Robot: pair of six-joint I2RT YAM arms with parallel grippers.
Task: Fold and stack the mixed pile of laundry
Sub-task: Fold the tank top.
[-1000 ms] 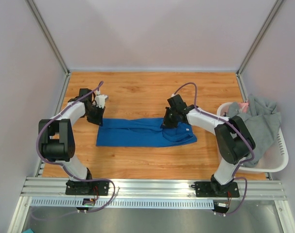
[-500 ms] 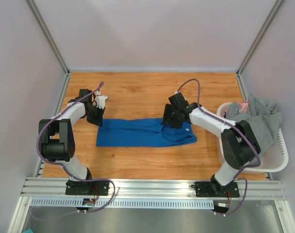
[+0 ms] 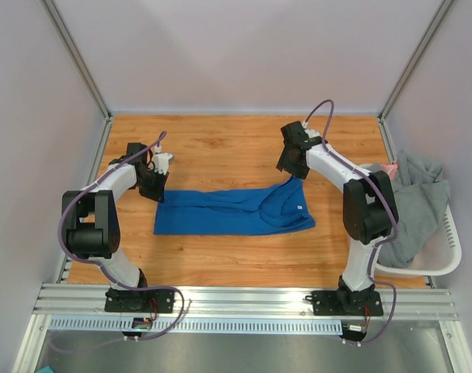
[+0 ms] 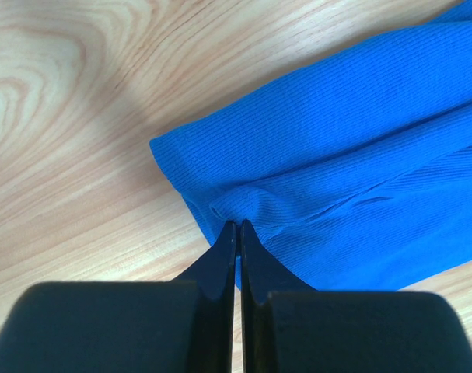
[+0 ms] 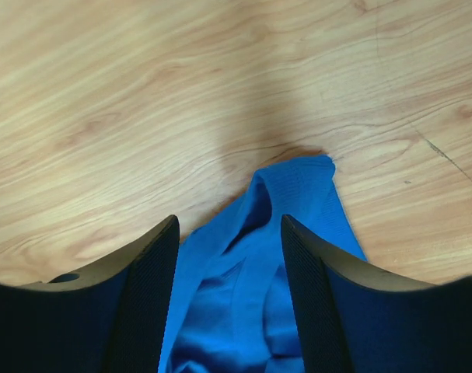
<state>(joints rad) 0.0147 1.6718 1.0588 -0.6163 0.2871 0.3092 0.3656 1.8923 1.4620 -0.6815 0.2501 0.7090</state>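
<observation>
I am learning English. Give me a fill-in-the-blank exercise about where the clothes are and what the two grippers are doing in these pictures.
1. The left gripper is ____ on an edge of the blue garment.
2. The right gripper is ____, with a wide gap between its fingers.
3. The grey garment hangs over the white ____ on the right.
4. The blue garment lies on the ____ table.
Missing words: shut; open; basket; wooden.
</observation>
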